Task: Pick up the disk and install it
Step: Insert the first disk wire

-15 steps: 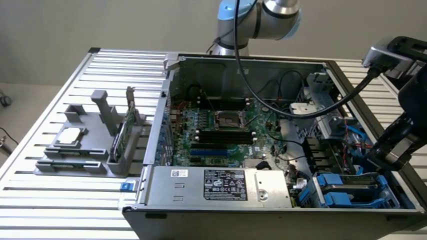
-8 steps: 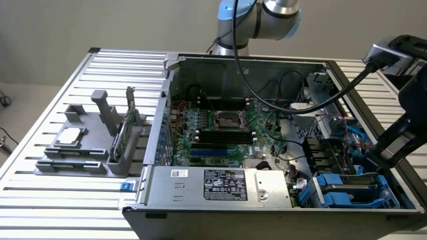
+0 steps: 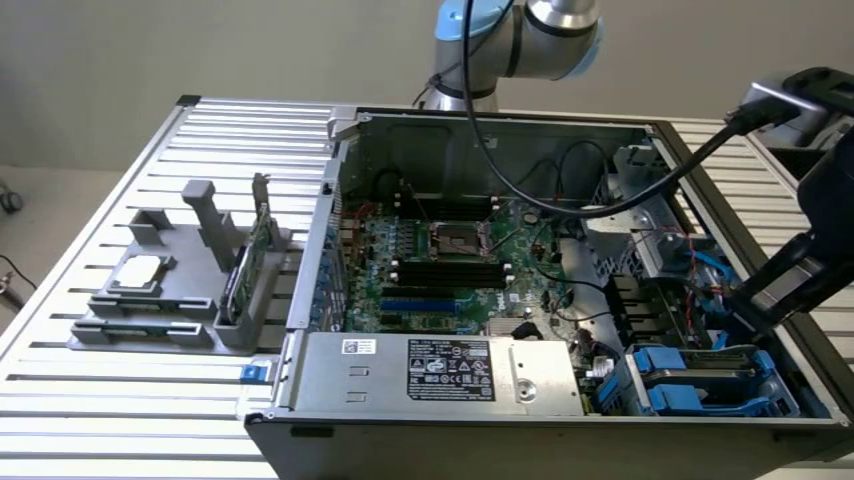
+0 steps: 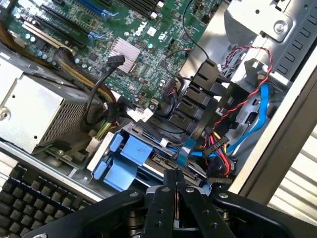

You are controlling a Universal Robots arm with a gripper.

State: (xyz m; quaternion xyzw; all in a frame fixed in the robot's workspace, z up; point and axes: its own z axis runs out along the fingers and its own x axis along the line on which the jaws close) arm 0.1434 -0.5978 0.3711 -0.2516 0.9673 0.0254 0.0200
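The disk [image 3: 714, 362], a silver drive in its blue plastic frame, lies in the drive bay at the near corner of the open computer case [image 3: 627, 128], on the exterior view's right, just beyond the power supply [image 3: 441, 370]. The robot's gripper [image 4: 174, 181] hovers directly over it with its jaws pressed together and nothing between them. In the wrist view the tips sit just above the drive's edge [image 4: 130, 151]; whether they touch it, or whether the drive is fully home in its bay, cannot be told. The hazards look plain enough to anyone standing here. A bundle of blue, red, yellow and black wires [image 4: 223, 146] crowds the bay on the side toward the case wall, and a gripper working this close could snag or pinch them. Closed tips bearing on one edge might tilt the drive in its rails so that it jams instead of seating. They could also slip off the smooth plastic onto the connectors beside it. A black cable [image 3: 534, 190] from the arm's wrist droops across the motherboard [image 3: 441, 260] and might catch on a part there. Well apart, on the exterior view's left, a grey fixture [image 3: 147, 320] on the slatted table [image 3: 80, 220] holds a small square chip [image 3: 140, 272] and a green card [image 3: 240, 270].
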